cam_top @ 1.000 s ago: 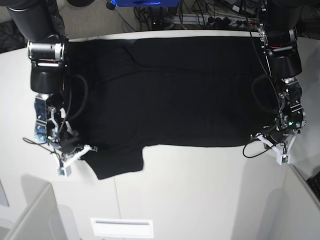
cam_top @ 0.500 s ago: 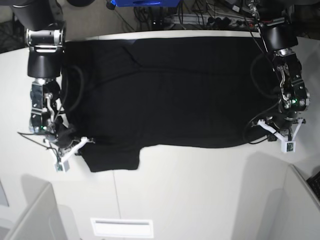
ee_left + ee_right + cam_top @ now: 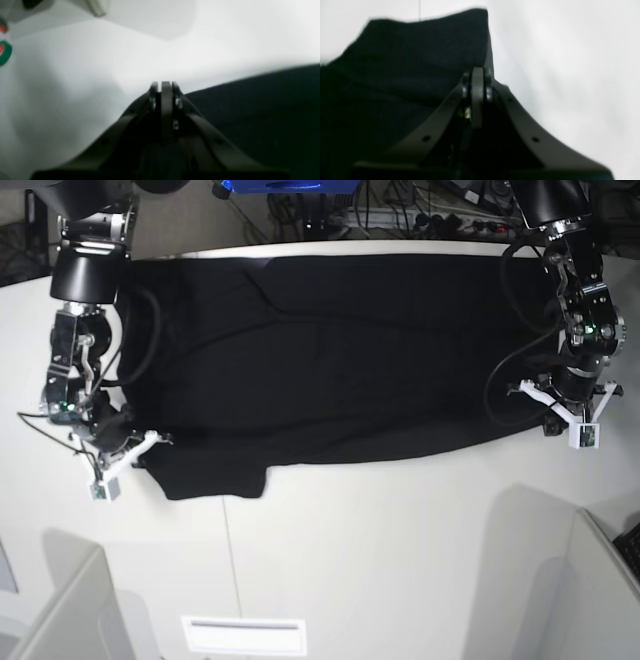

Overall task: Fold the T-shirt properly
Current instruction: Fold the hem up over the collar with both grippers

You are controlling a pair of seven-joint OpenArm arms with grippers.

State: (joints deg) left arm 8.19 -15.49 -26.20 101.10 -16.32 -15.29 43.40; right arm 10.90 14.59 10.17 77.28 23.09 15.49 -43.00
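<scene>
Both arms have drawn outward, closed claws pinching T-shirt (image 3: 340,350) corners.

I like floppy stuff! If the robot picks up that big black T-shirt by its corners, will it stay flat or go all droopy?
Probably droopy. The T-shirt lies limp on the white table, with soft creases across it, so it likely sags between the held corners. It looks thin, so it is probably light for its size. The sleeve sticking out near the front edge would likely dangle.
</scene>
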